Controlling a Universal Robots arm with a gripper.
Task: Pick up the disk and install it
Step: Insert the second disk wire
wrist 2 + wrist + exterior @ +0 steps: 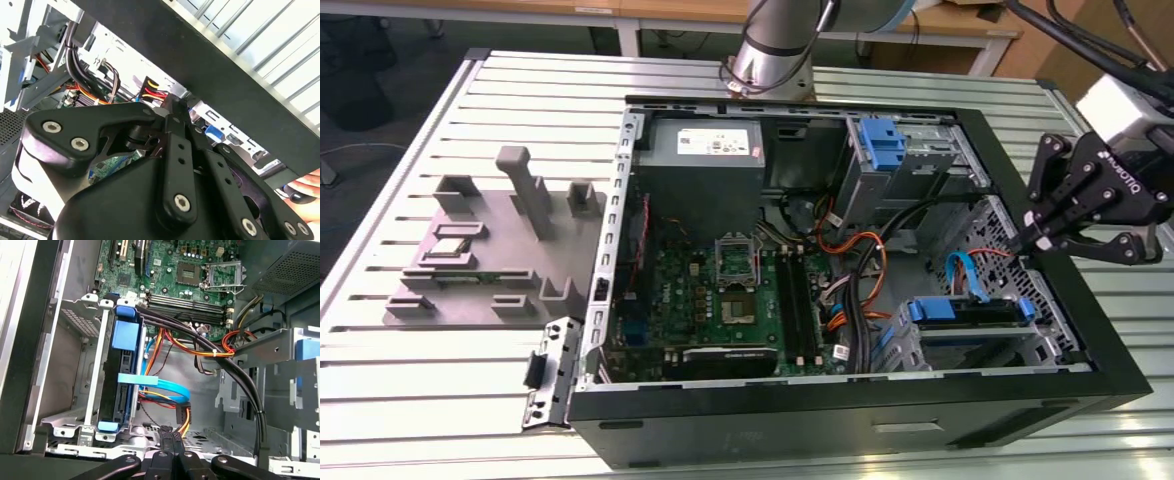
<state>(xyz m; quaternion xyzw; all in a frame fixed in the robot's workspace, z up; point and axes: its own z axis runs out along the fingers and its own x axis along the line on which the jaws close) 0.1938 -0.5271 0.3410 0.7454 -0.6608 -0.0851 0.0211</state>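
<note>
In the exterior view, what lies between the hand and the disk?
In the exterior view, a curved blue cable lies between the hand and the disk, which sits in its cage.

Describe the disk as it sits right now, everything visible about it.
The disk stands on edge in the metal drive cage near the case's front corner. In the first wrist view it shows a dark edge framed by a blue plastic carrier, with blue tabs at both ends. A light blue cable runs out from its side. In the exterior view it is a blue strip. The claw is apart from it.
</note>
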